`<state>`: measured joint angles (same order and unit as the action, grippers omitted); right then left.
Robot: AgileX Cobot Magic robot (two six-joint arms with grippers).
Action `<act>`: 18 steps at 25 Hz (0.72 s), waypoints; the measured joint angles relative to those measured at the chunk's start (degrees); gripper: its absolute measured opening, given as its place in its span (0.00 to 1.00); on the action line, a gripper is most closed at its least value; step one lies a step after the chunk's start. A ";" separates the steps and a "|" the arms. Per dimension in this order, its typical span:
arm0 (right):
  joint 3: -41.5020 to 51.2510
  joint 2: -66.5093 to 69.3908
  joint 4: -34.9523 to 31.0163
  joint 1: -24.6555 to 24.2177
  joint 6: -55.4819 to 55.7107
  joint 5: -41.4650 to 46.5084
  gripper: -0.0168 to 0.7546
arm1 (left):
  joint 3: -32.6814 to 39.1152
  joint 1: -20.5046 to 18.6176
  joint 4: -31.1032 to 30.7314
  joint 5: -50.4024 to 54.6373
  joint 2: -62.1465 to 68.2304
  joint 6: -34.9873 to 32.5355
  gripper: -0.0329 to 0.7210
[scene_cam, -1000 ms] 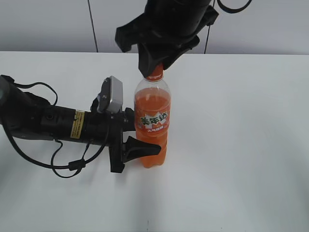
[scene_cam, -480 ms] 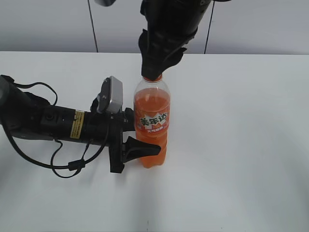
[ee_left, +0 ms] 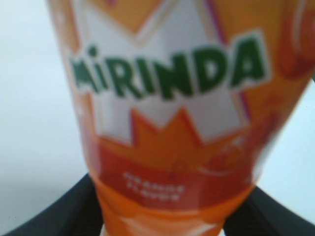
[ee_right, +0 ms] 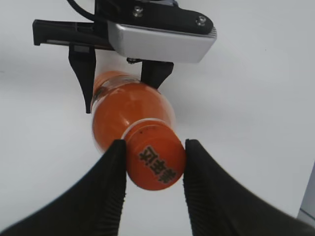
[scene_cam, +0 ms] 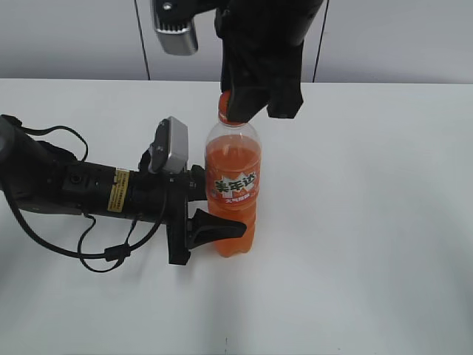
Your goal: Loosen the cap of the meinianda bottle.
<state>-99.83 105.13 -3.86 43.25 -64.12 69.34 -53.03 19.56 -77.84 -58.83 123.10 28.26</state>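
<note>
Right wrist view shows the right gripper [ee_right: 153, 160] pinching the cap [ee_right: 156, 158]; left gripper [scene_cam: 207, 211] clamps the meinianda bottle [scene_cam: 233, 192] upright on the table [scene_cam: 369, 222]. I'd twist squarely, keeping the pads level.

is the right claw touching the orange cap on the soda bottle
Touching. In the right wrist view the right claw has both ribbed black fingers pressed against the sides of the small round orange plastic cap, with no gap visible.
</note>
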 joint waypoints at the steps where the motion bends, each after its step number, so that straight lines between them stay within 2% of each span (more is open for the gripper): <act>1: 0.00 0.00 0.00 0.00 -2.10 0.00 0.37 | 0.00 0.00 0.00 0.00 0.00 0.00 0.59; 6: 0.00 -0.06 0.16 0.00 -7.59 0.00 0.37 | 0.00 0.00 0.00 0.00 0.00 0.00 0.59; 18: 0.05 -0.64 0.40 0.00 -9.50 0.47 0.37 | 0.00 0.07 0.00 0.10 0.00 -0.06 0.59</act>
<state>-99.78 104.49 -3.46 43.25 -73.62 69.81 -53.03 19.63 -77.84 -58.72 123.10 28.20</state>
